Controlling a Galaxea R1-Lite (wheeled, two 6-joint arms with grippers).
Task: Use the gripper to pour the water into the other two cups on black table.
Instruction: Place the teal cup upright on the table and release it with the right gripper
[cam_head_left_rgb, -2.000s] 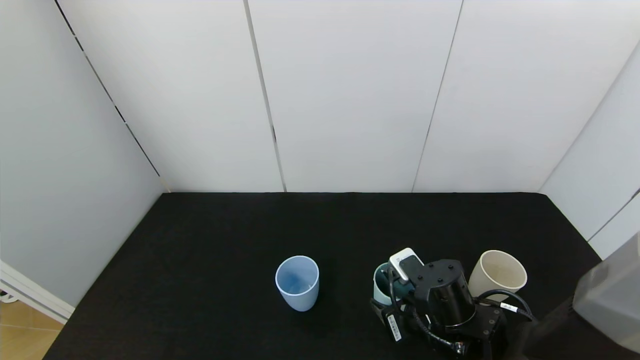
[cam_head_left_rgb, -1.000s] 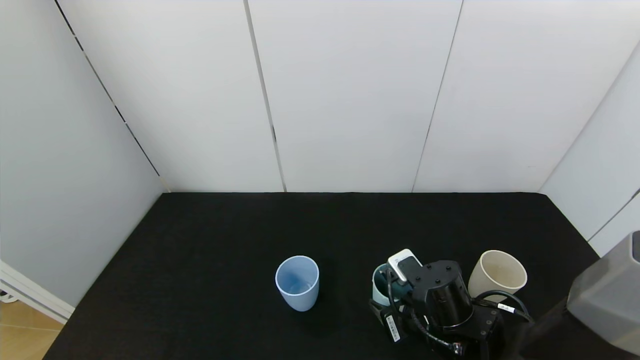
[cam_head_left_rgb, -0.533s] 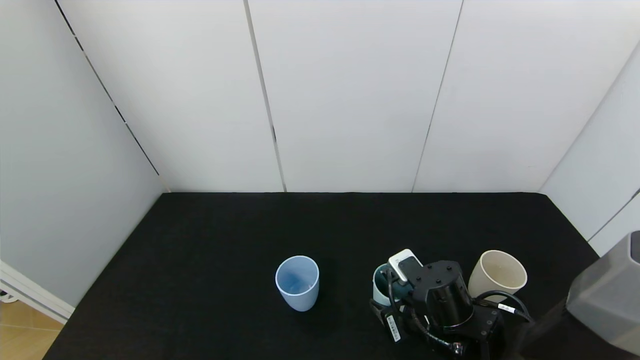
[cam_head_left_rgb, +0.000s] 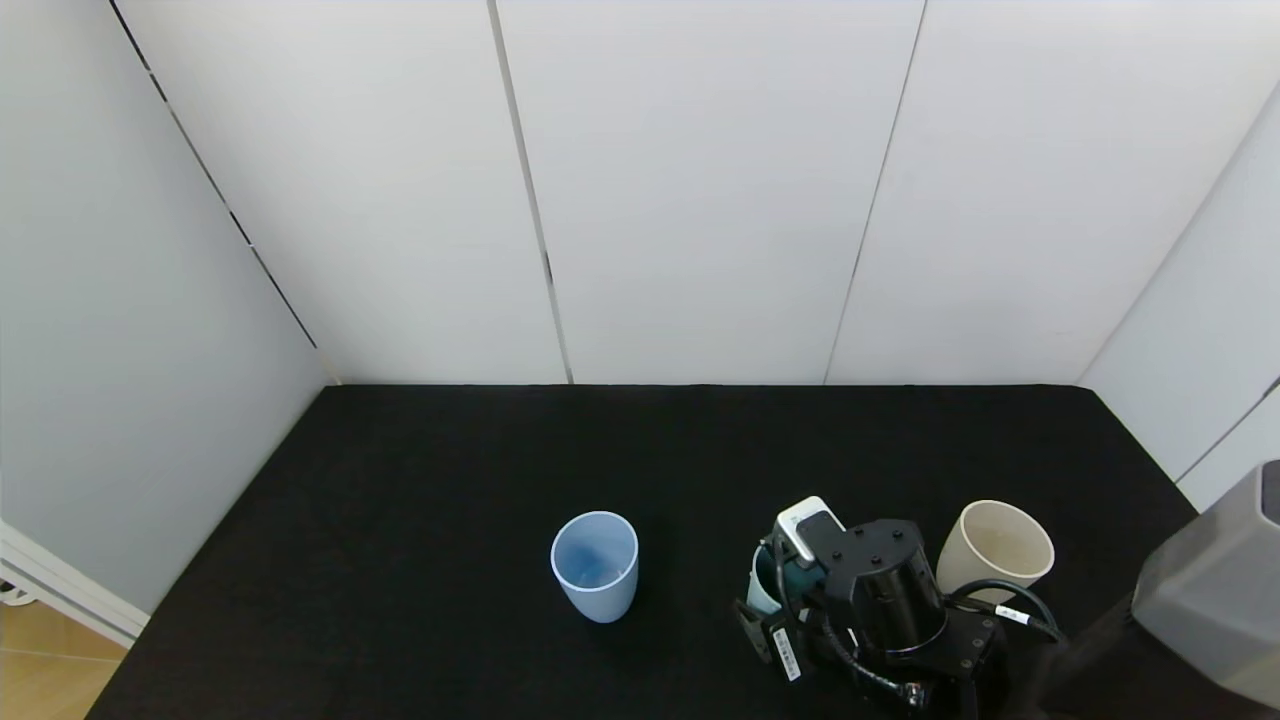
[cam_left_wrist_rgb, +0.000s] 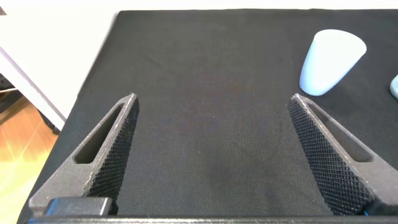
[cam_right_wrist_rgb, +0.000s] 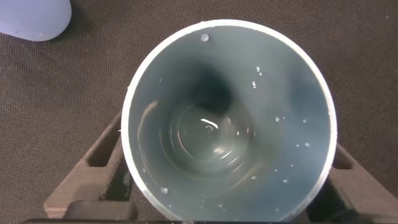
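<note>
My right claw (cam_head_left_rgb: 775, 600) straddles green cup (cam_right_wrist_rgb: 227, 118), fingers (cam_right_wrist_rgb: 93, 165) flanking both sides; contact unclear, so cannot tell if grip is set. Cup upright on worktop (cam_head_left_rgb: 450, 480) between blue cup (cam_head_left_rgb: 594, 565) and beige cup (cam_head_left_rgb: 995, 552). Water (cam_right_wrist_rgb: 208, 140) low in bottom, droplets on wall. Advice: confirm firm squeeze, lift straight, tilt slowly over rim. Left claw (cam_left_wrist_rgb: 211, 155) wide, idle.

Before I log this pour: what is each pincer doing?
Left pincer: open, empty, above the black table.
Right pincer: around the mint-green cup; grip cannot be told.
</note>
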